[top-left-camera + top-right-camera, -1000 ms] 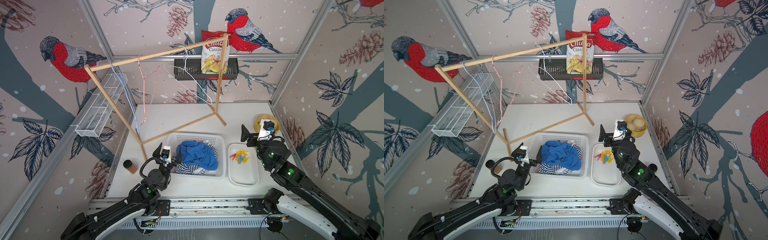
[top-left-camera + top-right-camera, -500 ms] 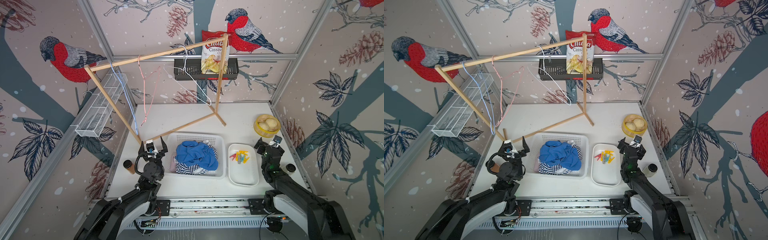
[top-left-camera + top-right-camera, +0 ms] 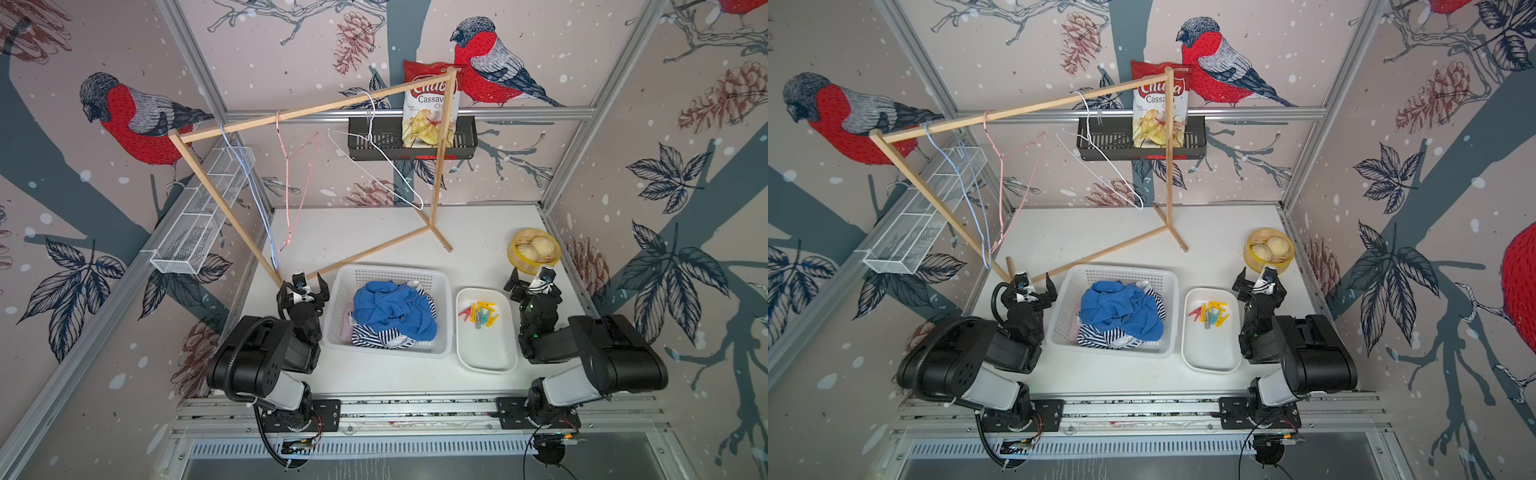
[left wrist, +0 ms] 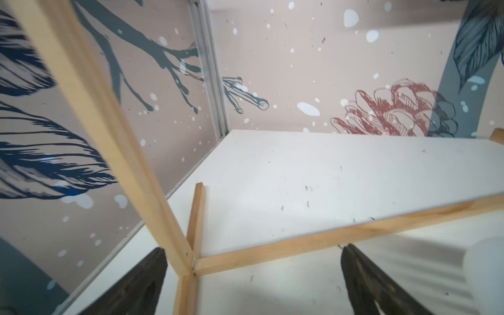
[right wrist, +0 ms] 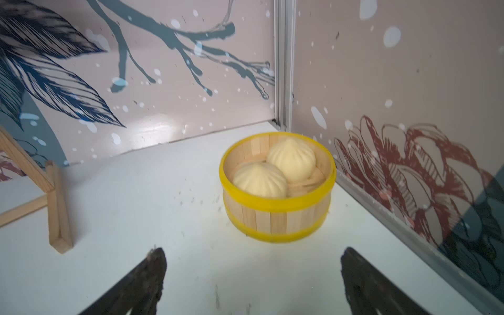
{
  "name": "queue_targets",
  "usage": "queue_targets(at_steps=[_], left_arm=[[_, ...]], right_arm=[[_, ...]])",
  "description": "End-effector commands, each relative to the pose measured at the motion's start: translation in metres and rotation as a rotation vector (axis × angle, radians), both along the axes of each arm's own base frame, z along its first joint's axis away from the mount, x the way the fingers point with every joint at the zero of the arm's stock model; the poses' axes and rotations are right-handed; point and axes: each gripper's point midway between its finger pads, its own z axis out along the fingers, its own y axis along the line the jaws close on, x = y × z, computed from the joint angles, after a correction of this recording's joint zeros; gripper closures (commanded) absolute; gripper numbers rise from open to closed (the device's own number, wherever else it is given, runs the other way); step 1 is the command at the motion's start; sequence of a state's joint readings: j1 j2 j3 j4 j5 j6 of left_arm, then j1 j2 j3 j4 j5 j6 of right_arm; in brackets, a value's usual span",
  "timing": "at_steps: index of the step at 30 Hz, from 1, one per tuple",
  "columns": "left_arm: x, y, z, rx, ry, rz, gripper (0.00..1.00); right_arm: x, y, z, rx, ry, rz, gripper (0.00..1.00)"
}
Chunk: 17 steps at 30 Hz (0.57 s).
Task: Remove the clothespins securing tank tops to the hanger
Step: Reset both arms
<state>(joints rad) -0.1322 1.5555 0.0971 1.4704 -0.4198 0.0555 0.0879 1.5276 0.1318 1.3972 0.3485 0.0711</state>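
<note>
Looks done: clothespins (image 3: 478, 313) in the tray (image 3: 486, 353), tank tops (image 3: 390, 311) in the basket (image 3: 390, 273), both jaws released, so just park clear of the rack (image 3: 374, 249).

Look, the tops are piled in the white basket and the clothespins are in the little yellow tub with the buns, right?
Not quite. The clothespins lie in the white tray beside the white basket, as both top views show. The yellow tub holds only two buns. The tops are piled in the basket, yes.
</note>
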Motion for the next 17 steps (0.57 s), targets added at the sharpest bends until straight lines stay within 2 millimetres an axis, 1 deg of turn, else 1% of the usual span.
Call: queue_targets(at_steps=[1, 2, 4, 6, 8, 14, 17], left_arm=[[0.01, -0.006, 0.014, -0.045, -0.05, -0.044, 0.03], [0.013, -0.007, 0.011, -0.055, -0.024, -0.06, 0.03], [0.02, -0.007, 0.011, -0.064, -0.018, -0.079, 0.03], [0.031, -0.011, 0.007, -0.066, 0.023, -0.107, 0.03], [0.039, -0.012, 0.001, -0.069, 0.067, -0.118, 0.03], [0.04, -0.011, 0.001, -0.076, 0.066, -0.125, 0.03], [0.039, -0.011, 0.002, -0.075, 0.062, -0.125, 0.03]], right_arm=[[0.011, 0.003, 0.005, -0.013, 0.013, 0.012, 0.0], [0.016, 0.003, -0.001, -0.001, 0.052, 0.016, 0.0], [0.015, 0.001, 0.003, -0.005, 0.019, 0.012, 0.0], [0.017, 0.001, 0.0, 0.004, 0.048, 0.014, 0.0], [0.017, 0.001, 0.002, 0.001, 0.036, 0.015, 0.0], [0.02, 0.001, -0.001, 0.012, 0.055, 0.036, 0.0], [0.015, -0.003, 0.001, 0.004, 0.037, -0.009, 0.0]])
